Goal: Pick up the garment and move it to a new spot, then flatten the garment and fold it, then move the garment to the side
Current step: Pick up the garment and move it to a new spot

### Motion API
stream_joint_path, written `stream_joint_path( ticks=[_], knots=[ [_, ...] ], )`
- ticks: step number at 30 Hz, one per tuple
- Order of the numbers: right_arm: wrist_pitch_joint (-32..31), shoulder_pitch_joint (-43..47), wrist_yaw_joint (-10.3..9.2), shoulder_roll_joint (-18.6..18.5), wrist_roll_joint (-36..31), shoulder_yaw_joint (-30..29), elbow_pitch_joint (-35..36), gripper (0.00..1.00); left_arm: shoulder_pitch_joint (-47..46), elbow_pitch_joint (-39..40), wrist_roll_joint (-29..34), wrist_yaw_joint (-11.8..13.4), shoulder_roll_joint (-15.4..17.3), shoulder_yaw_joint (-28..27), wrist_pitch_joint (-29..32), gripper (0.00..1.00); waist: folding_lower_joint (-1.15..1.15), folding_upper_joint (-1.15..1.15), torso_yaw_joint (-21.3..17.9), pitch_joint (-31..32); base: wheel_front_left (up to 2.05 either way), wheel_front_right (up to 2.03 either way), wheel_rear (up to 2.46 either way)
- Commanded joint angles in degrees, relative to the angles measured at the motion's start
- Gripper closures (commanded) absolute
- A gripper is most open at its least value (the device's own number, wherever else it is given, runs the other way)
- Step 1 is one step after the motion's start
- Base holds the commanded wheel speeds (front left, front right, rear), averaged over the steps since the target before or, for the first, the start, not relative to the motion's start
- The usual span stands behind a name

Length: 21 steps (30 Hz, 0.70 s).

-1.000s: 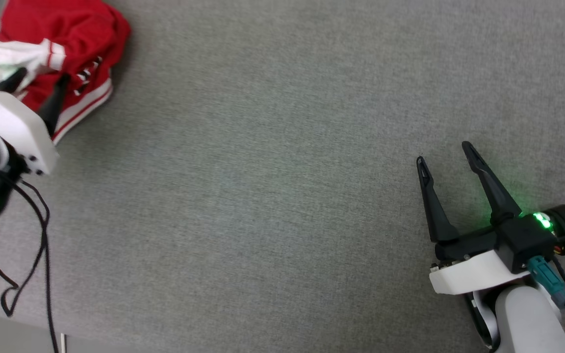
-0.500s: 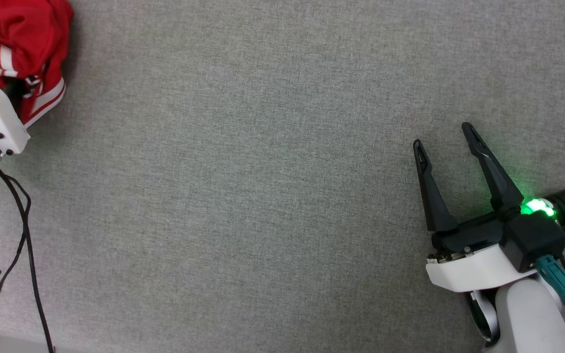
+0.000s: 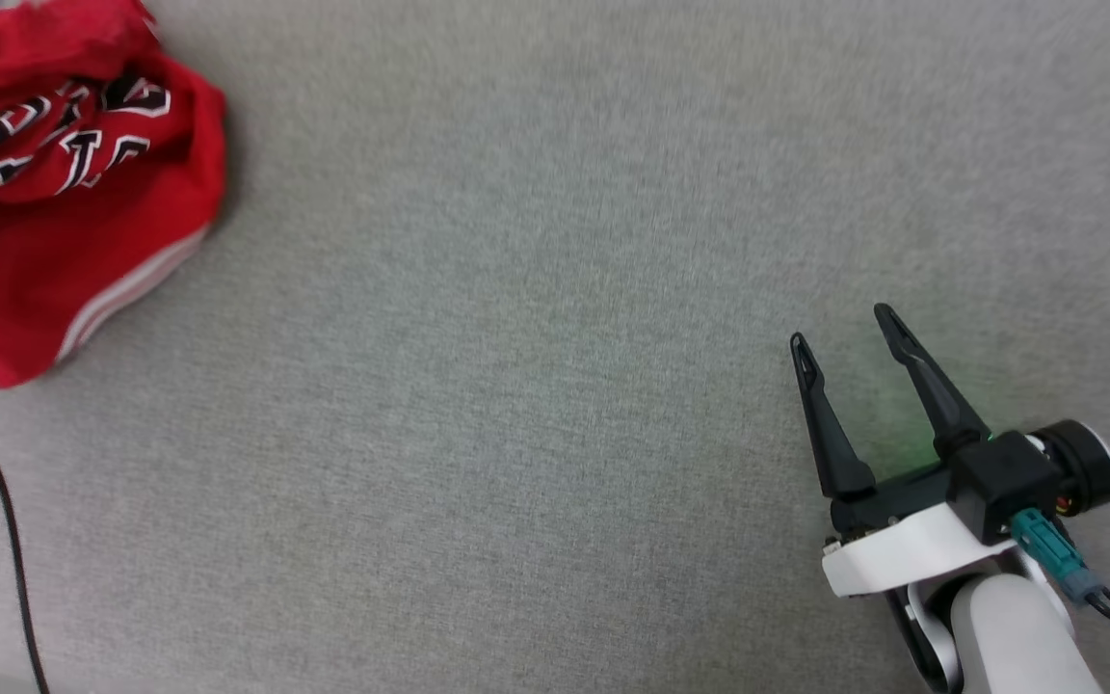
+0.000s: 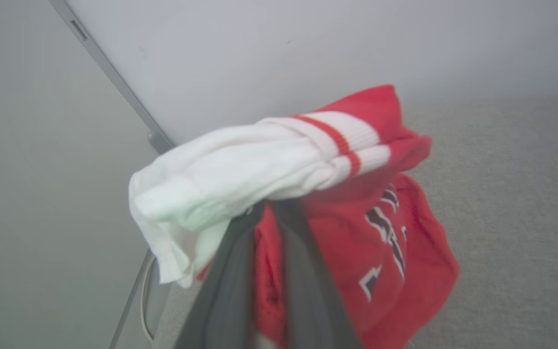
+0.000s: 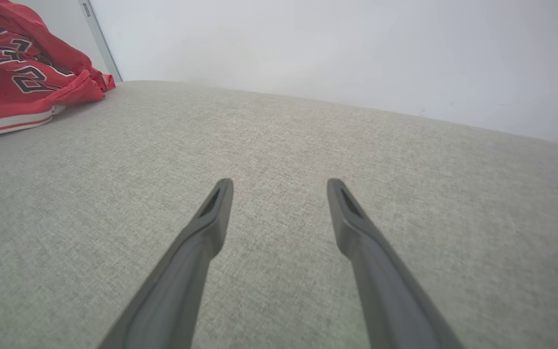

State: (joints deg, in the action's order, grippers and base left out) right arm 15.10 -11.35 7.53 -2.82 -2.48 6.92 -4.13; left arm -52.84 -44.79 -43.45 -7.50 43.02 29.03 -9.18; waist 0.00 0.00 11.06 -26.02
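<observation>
One-handed, pinching shirt (image 3: pixel 83 241) at far-left corner of bench (image 3: pixel 555 386) in left claw (image 4: pixel 265 211) to lift it, with right claw (image 3: pixel 839 328) wide, parked clear.

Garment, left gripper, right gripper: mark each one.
garment (image 3: pixel 83 241): head view, red front below the lettering.
left gripper (image 4: pixel 269 215): left wrist view, between fingertips pinching the garment.
right gripper (image 3: pixel 841 326): head view, midway between open fingertips.

Red jersey garment (image 3: pixel 83 222): cropped by the head view's left and top edges, black lettering creased past reading; left gripper (image 4: pixel 265 215) cut off at the left edge, fingertips out of view; black cable (image 3: pixel 11 540) below the garment, cut off at left and bottom edges.
</observation>
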Motion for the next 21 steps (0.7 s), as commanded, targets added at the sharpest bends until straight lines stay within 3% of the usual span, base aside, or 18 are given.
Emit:
stream_joint_path(
  ticks=[1,12,21],
  knots=[
    [0.1,1.1,-0.08,-0.1,0.9,0.1,-0.5,0.00,1.1,0.1,0.7,0.1,0.5,0.1,-1.6,1.00,0.00,0.00,-0.5,4.3,0.00,0.00,0.00],
    [0.1,3.8,-0.08,-0.1,4.7,-1.6,-2.0,0.00,4.8,13.2,8.2,3.8,2.7,2.1,-5.7,1.00,0.00,0.00,-3.1,14.9,0.00,0.00,0.00],
    [0.1,4.8,-0.08,0.0,5.9,-5.1,-2.2,0.00,7.9,25.3,10.9,8.6,-0.7,5.2,-3.8,1.00,0.00,0.00,-6.7,18.4,0.00,0.00,0.00]
  ],
)
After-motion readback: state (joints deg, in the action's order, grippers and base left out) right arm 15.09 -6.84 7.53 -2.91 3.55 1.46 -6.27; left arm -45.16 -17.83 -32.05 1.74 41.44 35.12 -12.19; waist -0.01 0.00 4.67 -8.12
